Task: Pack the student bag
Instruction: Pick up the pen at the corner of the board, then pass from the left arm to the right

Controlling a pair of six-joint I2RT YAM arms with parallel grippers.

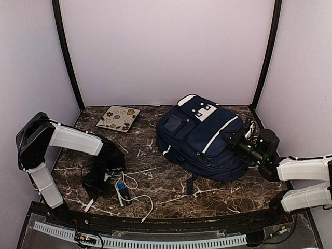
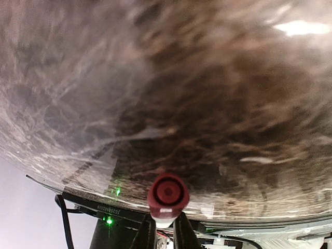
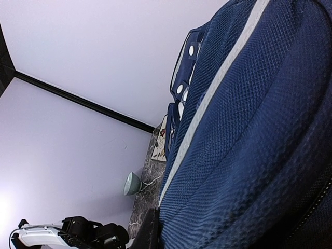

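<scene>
Left gripper [image 2: 165, 231]: 2 fingers drawn in narrow on the white barrel of a red-capped marker [image 2: 167, 193], cap end pointing back toward the wrist camera. In the top view this arm sits in the lower left of the frame, above a loose white cable [image 1: 139, 197].

Bag [image 1: 202, 140]: flat on the table, centre-right of the frame. Long axis runs diagonally, handle end toward the upper centre, base toward the lower right. No open mouth visible from above.

Right gripper [image 1: 231, 136]: closed down, pressed at the bag's right flank. Cannot tell whether any fabric is pinched.

Key relation: the bag lies right of and up-frame from the marker, well apart. The right arm is the nearer of the 2. Judgement: the marker must cross rightward, and a pocket needs opening first.
</scene>
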